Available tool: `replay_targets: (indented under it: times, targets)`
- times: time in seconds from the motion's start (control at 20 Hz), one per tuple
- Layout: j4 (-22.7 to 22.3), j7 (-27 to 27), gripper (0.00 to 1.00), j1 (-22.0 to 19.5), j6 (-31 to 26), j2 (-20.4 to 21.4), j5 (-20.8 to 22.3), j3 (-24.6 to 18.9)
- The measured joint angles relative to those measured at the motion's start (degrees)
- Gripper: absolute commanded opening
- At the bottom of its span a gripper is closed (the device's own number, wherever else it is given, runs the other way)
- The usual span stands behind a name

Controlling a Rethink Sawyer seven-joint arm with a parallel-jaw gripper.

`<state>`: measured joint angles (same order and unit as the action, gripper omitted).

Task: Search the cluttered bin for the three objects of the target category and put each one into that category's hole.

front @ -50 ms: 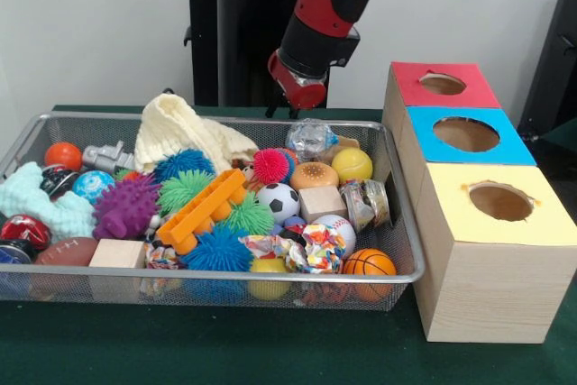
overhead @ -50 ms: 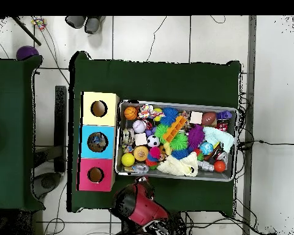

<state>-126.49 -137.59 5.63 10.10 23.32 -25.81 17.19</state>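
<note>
Apparently the arm is held back behind the mesh bin, its gripper raised over the far rim so the clutter stays unobstructed; it is released, not clenched. Balls, spiky toys, wooden blocks and a cream cloth are heaped in the bin. Beside it on the green surface three boxes are lined up, red, blue and yellow, each hole facing up. Which category is targeted cannot be judged.
</note>
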Motion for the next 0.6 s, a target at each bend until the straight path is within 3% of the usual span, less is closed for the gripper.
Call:
replay_targets:
  times: [0.15,0.35,0.6]
  targets:
    - [0.05,0.00,1.00,1.81,-1.49,0.92,-0.08,1.34]
    - [0.76,0.00,1.00,5.89,-8.25,4.00,-0.14,4.96]
    - [1.40,0.00,1.00,7.54,-12.93,6.67,-0.14,6.89]
